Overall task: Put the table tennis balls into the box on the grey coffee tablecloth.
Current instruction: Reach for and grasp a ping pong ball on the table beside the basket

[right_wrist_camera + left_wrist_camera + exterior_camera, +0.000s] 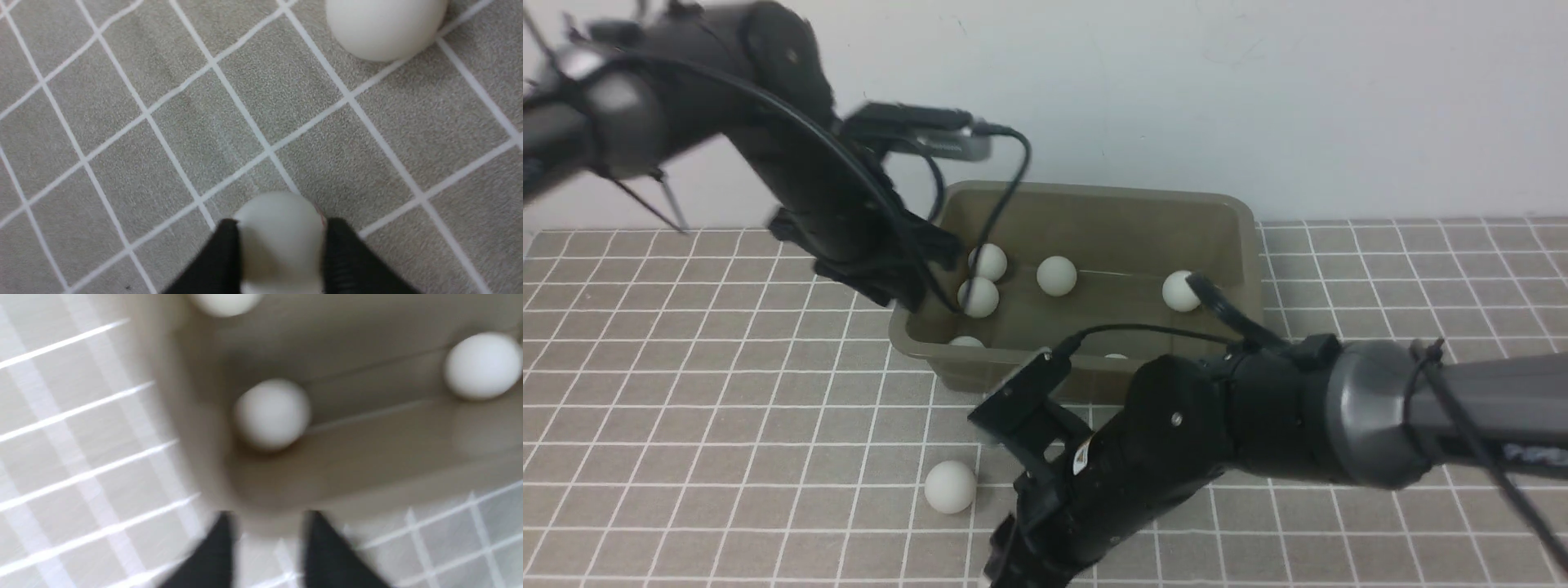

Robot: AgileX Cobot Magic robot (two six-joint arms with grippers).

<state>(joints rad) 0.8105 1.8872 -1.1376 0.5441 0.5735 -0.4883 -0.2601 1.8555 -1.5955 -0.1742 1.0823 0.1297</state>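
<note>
Remote desk: I am watching the right gripper (282, 224) closing on a ball (282, 249) between its two black fingers (222, 257), low over the grey coffee tablecloth (171, 134). The pads are closing in on opposite sides of the sphere, which I judge is what will stop so light and smooth a thing from squirting out. A loose ball (384, 24) is lying on the cloth well beyond the fingertips, untouched, and I reckon it is the next one due for collection.

The left gripper (269, 555) is hanging just short of a corner of the box (1111, 196), its fingers parted with nothing between them, though that view is smeared with blur. Ahead of those fingertips, table tennis balls (1057, 275) are resting on the box floor. I am counting at least six in the front view, two of them half hidden behind the near wall. As I read it, the right arm has still to get hold of its ball before the carry across to the box.
</note>
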